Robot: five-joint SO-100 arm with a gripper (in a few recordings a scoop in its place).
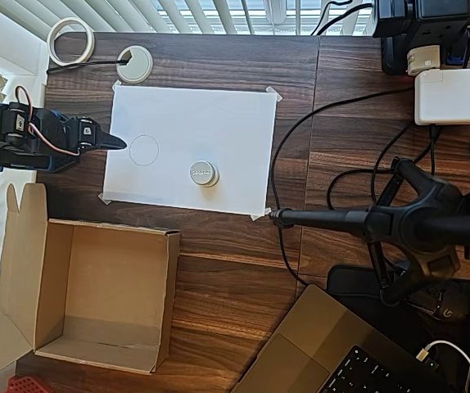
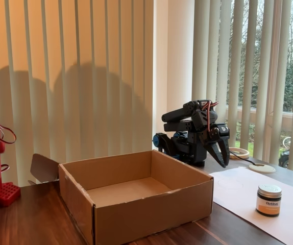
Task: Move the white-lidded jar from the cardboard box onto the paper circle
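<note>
The jar (image 1: 204,173) is sitting on the white paper (image 1: 219,123), just right of the small pencilled circle (image 1: 144,150) in the overhead view. The gripper (image 1: 112,141), pressed together and empty, is hanging at the paper's left edge, while the cardboard box (image 1: 22,270) is lying open on the bench (image 1: 235,270).

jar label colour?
Orange band with white lettering on the white-lidded jar, dark body around it. Shows best in the fixed view.

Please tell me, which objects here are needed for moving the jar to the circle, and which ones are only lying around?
Needed: white-lidded jar, standing on the paper sheet; small pencil circle; gripper.

Lying around: cardboard box, tape ring, white disc, power adapter, laptop, camera tripod.
</note>
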